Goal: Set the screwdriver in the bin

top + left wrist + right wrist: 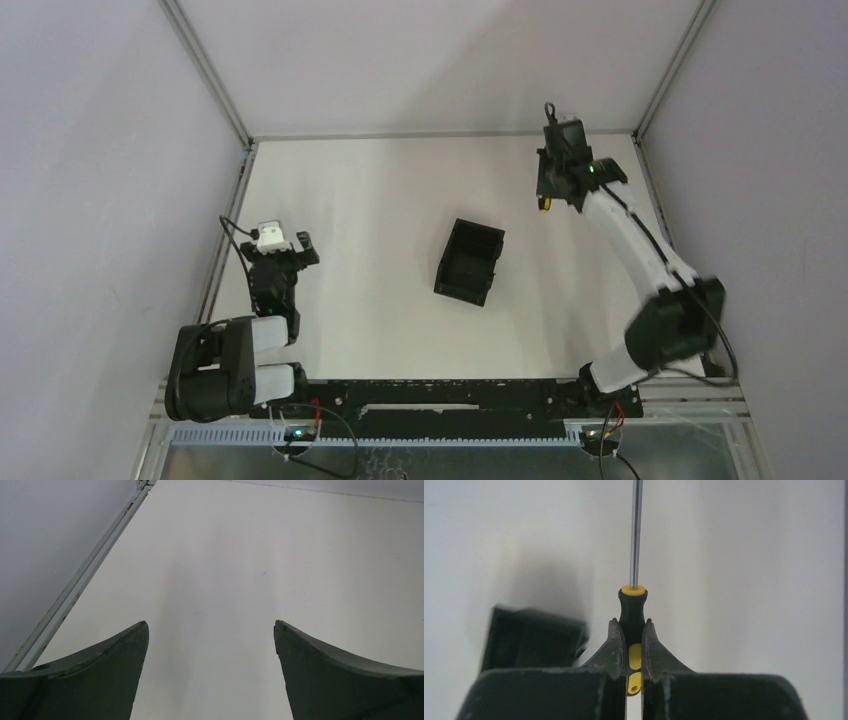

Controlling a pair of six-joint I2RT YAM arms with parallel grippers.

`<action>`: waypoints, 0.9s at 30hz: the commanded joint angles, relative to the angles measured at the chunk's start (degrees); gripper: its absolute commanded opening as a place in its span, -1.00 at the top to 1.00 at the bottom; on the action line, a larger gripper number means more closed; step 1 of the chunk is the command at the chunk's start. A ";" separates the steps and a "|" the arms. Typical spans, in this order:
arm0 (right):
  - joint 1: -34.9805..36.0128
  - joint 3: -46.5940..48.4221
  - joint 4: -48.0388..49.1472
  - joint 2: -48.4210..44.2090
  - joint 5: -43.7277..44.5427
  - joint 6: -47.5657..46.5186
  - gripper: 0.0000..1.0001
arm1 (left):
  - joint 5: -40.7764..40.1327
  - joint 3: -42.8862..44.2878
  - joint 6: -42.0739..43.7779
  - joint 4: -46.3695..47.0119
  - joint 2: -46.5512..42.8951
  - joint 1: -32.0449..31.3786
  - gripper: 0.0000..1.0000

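Observation:
The black open-top bin (470, 261) stands in the middle of the white table. My right gripper (547, 197) is far right of it near the back, shut on the screwdriver's yellow-and-black handle; a bit of yellow shows below it (544, 204). In the right wrist view the screwdriver (633, 611) sits between my shut fingers (613, 650), its thin metal shaft pointing away, and the bin (531, 637) lies blurred at lower left. My left gripper (284, 248) is open and empty at the table's left side; in the left wrist view its fingers (100, 675) stand wide apart over bare table.
A metal frame rail (228, 230) runs along the table's left edge, close to my left gripper. Grey walls enclose the table at back and sides. The arm bases sit on a black rail (450, 395) at the near edge.

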 commanded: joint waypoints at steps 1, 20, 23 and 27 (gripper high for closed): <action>8.02 -11.47 2.06 -13.22 3.66 7.97 1.00 | -0.21 2.09 0.58 1.53 -0.55 -0.40 -1.00; 34.57 -17.70 8.50 -2.92 9.68 19.48 1.00 | -0.17 2.09 0.54 1.54 -0.55 -0.38 -1.00; 34.75 -17.65 8.32 0.18 10.77 20.90 1.00 | -0.19 2.13 0.58 1.52 -0.55 -0.42 -1.00; 34.76 -17.66 8.53 3.51 11.21 22.33 0.98 | -0.19 2.09 0.59 1.54 -0.55 -0.42 -1.00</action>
